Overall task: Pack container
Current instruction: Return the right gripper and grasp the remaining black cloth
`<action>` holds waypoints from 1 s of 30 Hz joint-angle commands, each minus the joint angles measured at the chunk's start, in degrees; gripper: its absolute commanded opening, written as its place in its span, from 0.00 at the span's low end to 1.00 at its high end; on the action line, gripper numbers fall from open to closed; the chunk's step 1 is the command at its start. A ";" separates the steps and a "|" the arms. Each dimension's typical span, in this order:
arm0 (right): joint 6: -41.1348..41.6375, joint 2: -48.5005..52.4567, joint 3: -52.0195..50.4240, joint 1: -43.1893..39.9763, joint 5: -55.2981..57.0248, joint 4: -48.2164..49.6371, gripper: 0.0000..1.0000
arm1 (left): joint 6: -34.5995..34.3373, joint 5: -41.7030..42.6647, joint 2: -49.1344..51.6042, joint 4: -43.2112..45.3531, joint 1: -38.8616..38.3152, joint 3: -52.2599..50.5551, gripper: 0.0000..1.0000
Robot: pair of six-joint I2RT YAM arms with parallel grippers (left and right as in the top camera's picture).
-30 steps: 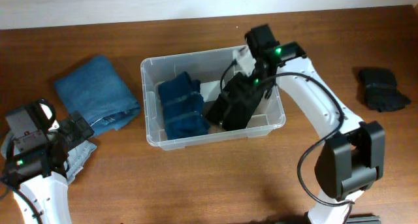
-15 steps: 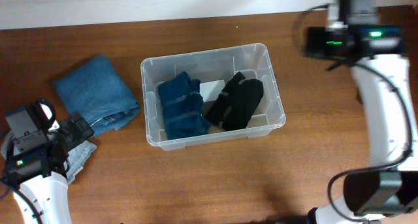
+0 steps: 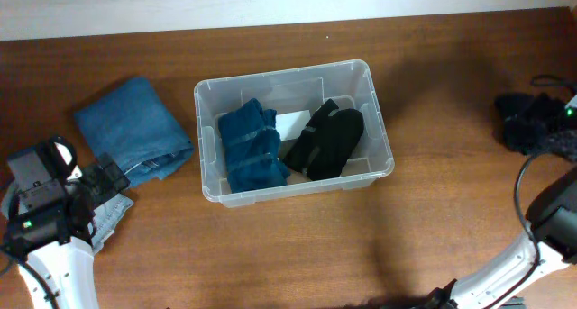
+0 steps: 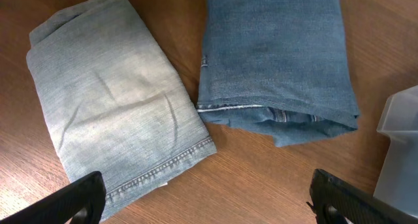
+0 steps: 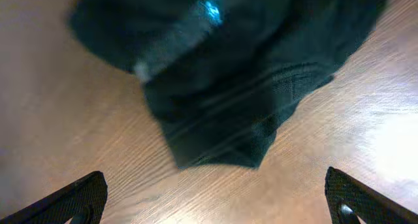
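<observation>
The clear plastic container [image 3: 206,156] stands mid-table and holds a folded dark blue garment [image 3: 250,147] and a folded black garment [image 3: 325,143]. A folded blue denim piece [image 3: 133,127] lies to its left, also in the left wrist view [image 4: 274,54]. A pale denim piece [image 4: 111,100] lies beside it. My left gripper [image 4: 209,201] is open and empty above the wood near both denim pieces. My right gripper [image 5: 215,198] is open and empty above a dark garment [image 5: 228,74] at the far right table edge [image 3: 527,120].
The container's corner [image 4: 398,145] shows at the right of the left wrist view. The right arm [image 3: 554,219] runs along the right edge of the table. The left arm [image 3: 45,219] sits at the front left.
The right arm has left the black garment in the container and swung far right, over the dark garment at the table's edge. The left arm has not moved.
</observation>
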 commanded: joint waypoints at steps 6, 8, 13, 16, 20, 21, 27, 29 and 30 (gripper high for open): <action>-1.01 7.58 -0.83 -1.95 -6.03 3.06 0.98 | -0.52 0.04 -0.02 -0.15 0.35 1.22 0.99; -0.98 8.41 -1.27 -1.40 -6.05 5.07 0.98 | -0.52 0.04 -0.02 -0.15 0.35 1.22 0.99; -1.01 8.85 -1.36 0.66 -6.01 9.40 0.84 | -0.50 1.31 -0.02 -0.13 0.35 1.22 0.99; -0.98 8.85 -1.36 1.18 -5.99 10.64 0.39 | -0.50 1.31 -0.02 -0.13 0.35 1.22 0.99; -1.01 8.85 -1.36 1.33 -5.99 11.15 0.04 | -0.50 1.31 -0.02 -0.15 0.35 1.22 0.99; -1.01 8.85 -1.36 1.31 -6.03 11.06 0.04 | -0.50 1.31 -0.02 -0.15 0.35 1.22 0.99; -3.13 6.86 -1.07 2.16 -14.47 9.18 0.04 | -0.50 1.31 -0.04 -0.13 0.35 1.22 1.00; -4.07 4.09 -0.28 3.63 -15.93 8.37 0.04 | -0.50 1.31 -0.04 -0.15 0.35 1.22 0.99; -4.42 3.10 0.15 4.17 -15.98 7.87 0.04 | -0.50 1.29 -0.04 -0.15 0.35 1.22 0.99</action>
